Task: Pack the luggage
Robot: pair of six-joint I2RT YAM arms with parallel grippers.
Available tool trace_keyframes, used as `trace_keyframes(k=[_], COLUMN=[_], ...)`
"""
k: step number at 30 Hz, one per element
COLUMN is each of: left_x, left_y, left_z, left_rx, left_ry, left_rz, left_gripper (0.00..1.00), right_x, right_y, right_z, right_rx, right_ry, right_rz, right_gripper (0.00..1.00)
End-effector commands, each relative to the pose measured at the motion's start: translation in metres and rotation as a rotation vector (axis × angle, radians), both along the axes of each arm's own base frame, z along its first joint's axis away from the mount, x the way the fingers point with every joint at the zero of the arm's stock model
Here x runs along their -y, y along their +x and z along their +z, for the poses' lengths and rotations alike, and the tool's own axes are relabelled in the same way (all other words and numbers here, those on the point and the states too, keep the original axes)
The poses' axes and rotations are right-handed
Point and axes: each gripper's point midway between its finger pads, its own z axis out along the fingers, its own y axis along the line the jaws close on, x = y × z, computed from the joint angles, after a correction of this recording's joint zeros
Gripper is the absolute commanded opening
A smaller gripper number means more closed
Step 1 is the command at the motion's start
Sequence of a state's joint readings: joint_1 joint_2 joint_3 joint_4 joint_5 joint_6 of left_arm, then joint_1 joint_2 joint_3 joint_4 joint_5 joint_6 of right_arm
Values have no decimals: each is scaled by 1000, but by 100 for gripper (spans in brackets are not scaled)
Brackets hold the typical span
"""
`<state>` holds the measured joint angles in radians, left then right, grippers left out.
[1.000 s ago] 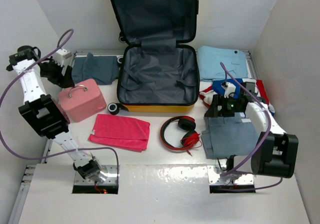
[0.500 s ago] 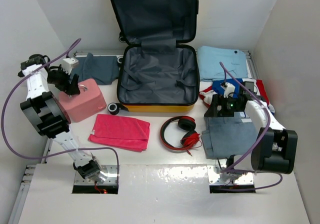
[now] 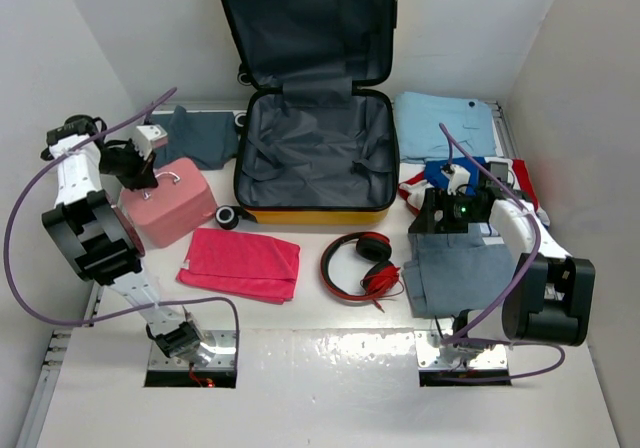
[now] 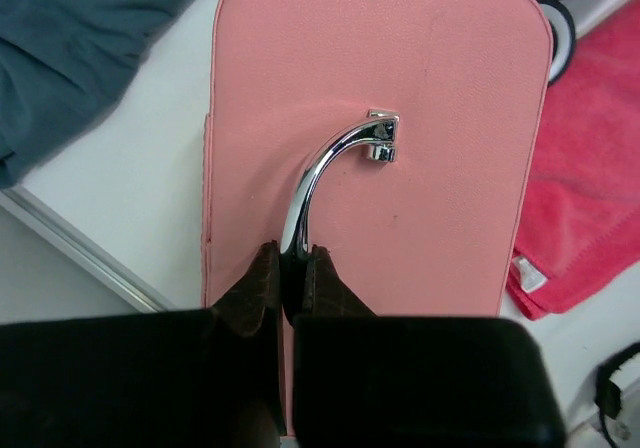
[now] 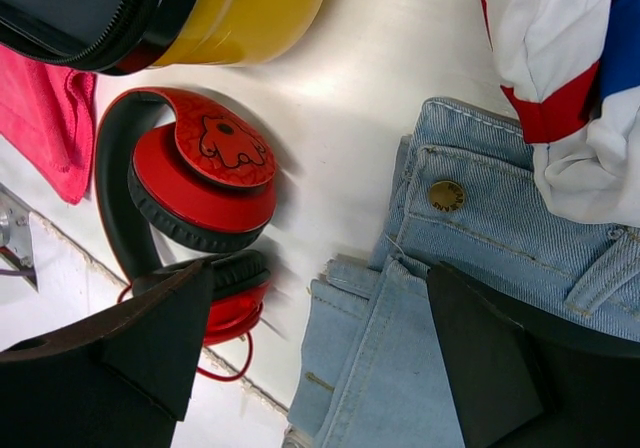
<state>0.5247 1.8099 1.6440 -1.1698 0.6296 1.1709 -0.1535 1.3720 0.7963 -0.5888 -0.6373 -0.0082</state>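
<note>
The luggage [image 3: 315, 163], a yellow suitcase with grey lining, lies open at the back centre with its lid leaning on the wall; its yellow shell [image 5: 250, 8] also shows in the right wrist view. My left gripper [image 4: 292, 258] is shut on the chrome handle [image 4: 310, 178] of the small pink case [image 4: 400, 118], which stands left of the luggage [image 3: 170, 203]. My right gripper [image 5: 318, 288] is open and hovers over the edge of folded jeans [image 5: 480, 298], with nothing between its fingers.
Red headphones [image 3: 360, 263] lie in front of the luggage, a pink towel [image 3: 240, 263] to their left. A teal garment [image 3: 190, 138] lies behind the pink case. A light blue shirt [image 3: 440, 123] and a red, white and blue garment [image 3: 470, 178] lie at right.
My left gripper came down over the pink case and shut on its chrome handle. The right arm has barely moved.
</note>
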Motion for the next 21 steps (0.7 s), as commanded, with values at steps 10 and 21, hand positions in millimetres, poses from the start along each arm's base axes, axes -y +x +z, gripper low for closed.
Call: trace_keyframes(k=[10,21], left_x=[5,152], left_y=[47,66], left_z=[211,315], left_rx=[459,623], left_ry=[-170,-609], left_rz=[332,340], left_gripper=[0,0], right_x=[-7,-17], right_y=[18,34], right_z=[29,50], right_rx=[98,121], right_ry=[7,76], right_rz=[35,12], right_gripper=[86,86])
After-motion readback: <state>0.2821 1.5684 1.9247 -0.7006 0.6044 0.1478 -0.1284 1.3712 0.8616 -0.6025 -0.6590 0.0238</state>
